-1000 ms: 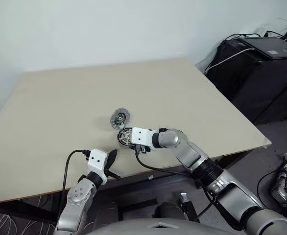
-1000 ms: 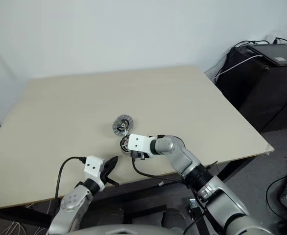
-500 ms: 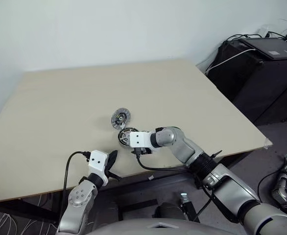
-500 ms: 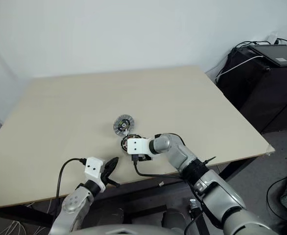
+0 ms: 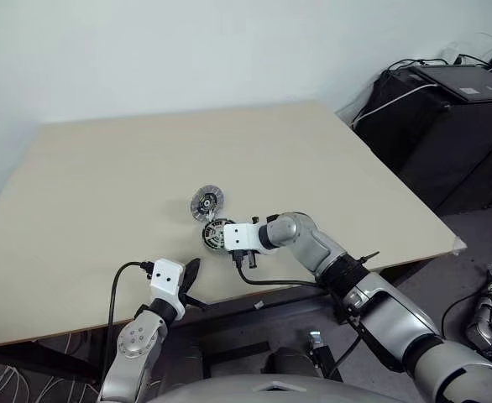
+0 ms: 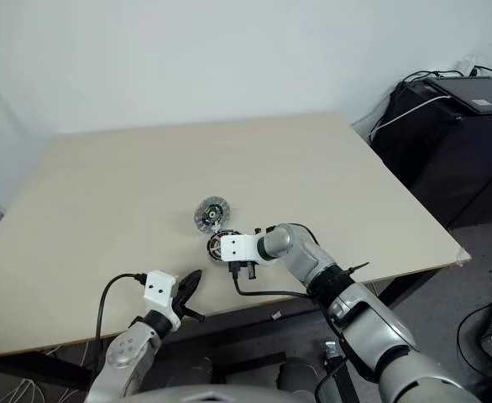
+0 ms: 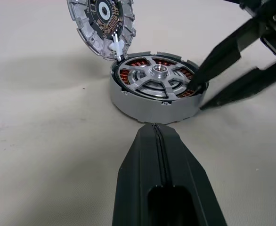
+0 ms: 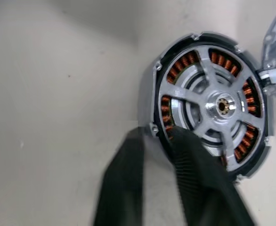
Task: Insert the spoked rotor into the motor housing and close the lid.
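- Left wrist view: rotor (image 7: 156, 81) sits inside the housing (image 7: 152, 101) at frame centre; the lid (image 7: 101, 23) stands tilted open at its upper-left edge, touching.
- Right gripper (image 7: 200, 96), the farther one, straddles the housing wall at right, 1 finger inside, 1 outside, clamped on it.
- Left gripper (image 7: 164, 181) is pressed together, near, below centre.

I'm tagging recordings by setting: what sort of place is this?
Probably a lab or workshop room: a plain beige table against a bare white wall, with dark equipment cases and loose cables to one side, and a motor housing on the table.
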